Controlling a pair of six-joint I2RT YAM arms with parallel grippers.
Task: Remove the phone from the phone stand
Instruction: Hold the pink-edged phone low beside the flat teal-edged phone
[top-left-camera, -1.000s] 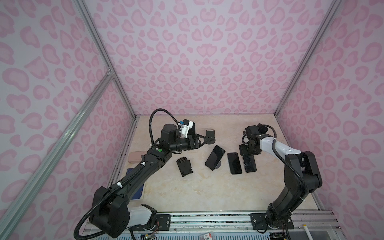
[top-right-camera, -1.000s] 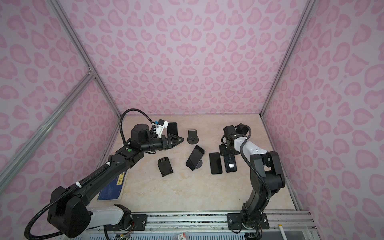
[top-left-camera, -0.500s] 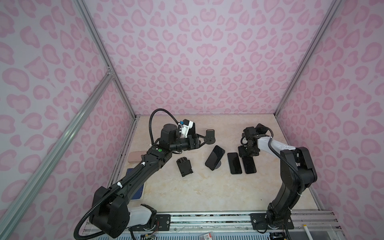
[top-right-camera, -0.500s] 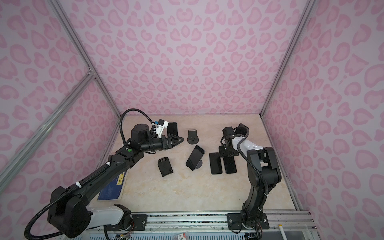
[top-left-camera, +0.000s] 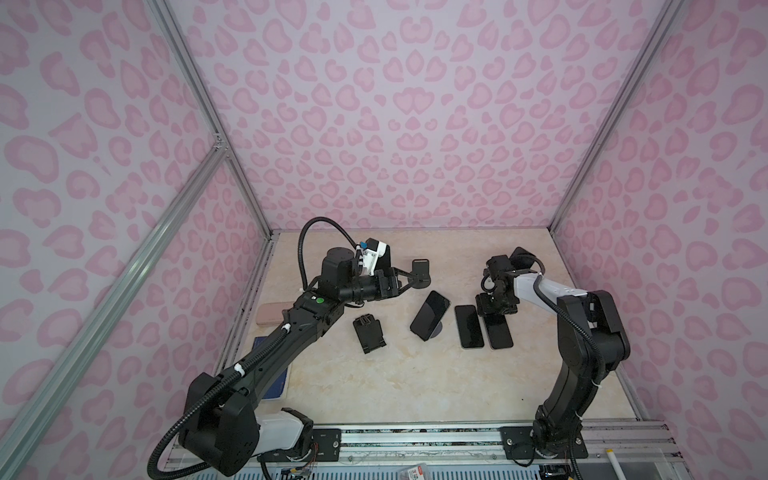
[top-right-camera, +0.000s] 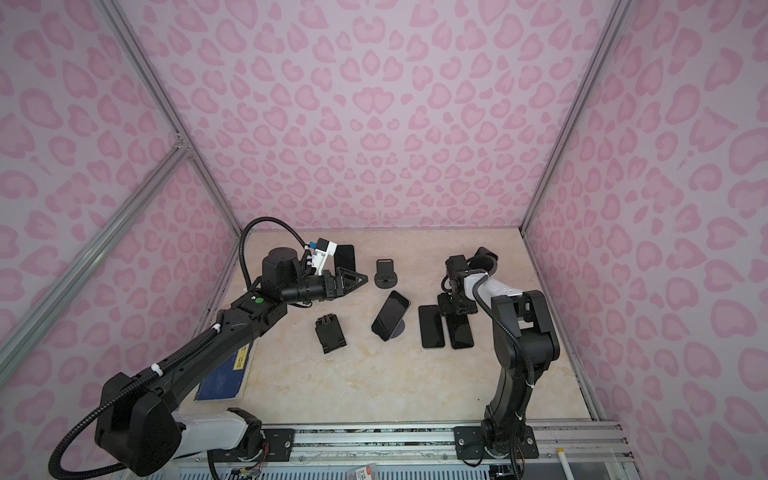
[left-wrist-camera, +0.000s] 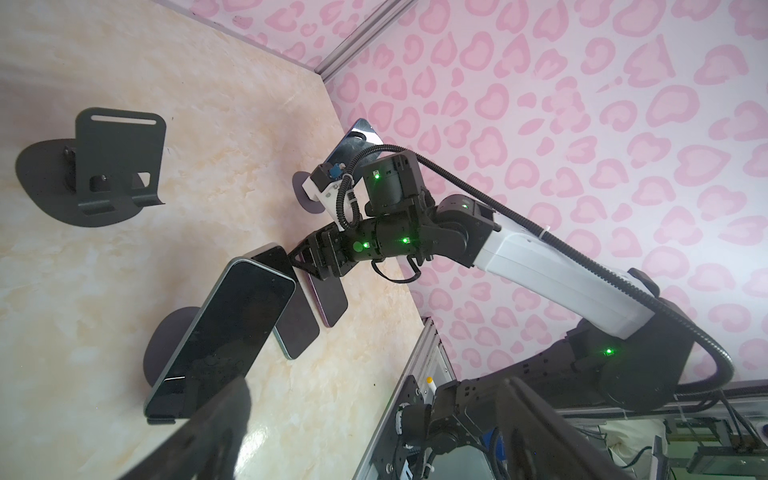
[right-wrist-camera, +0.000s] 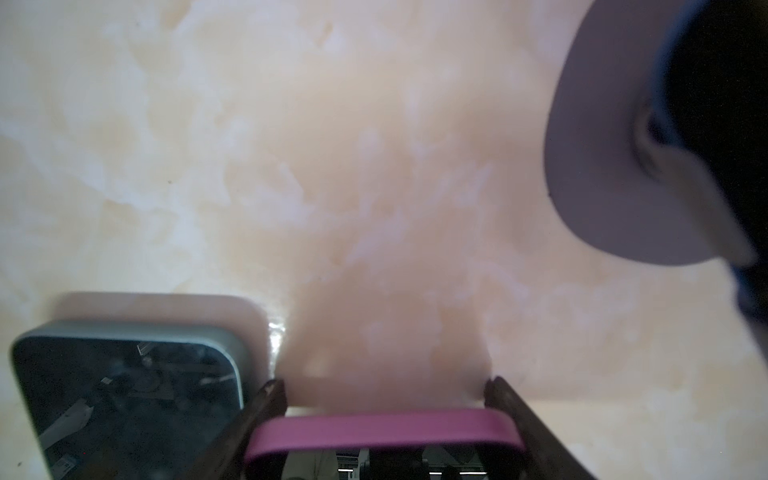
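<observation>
Both top views: left gripper (top-left-camera: 406, 279) wide open, empty, in air by bare stand (top-left-camera: 419, 271). Right gripper (top-left-camera: 496, 312) low over pink phone (top-left-camera: 500, 333), which lies flat on table (top-left-camera: 374, 395) beside second phone (top-left-camera: 469, 327). Left wrist: third phone (left-wrist-camera: 220, 332) leans on round stand (left-wrist-camera: 166, 336). Right wrist: fingers (right-wrist-camera: 259, 411) pinch pink phone's end.

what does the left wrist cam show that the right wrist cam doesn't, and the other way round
Only left wrist: the empty stand, the leaning phone on its stand, and the right arm. Only right wrist: the grip up close, the right pincer with its fingers pressed on both sides of the end of the pink phone. Both: the pink phone, the grey phone flat beside it, and the marbled table.
</observation>
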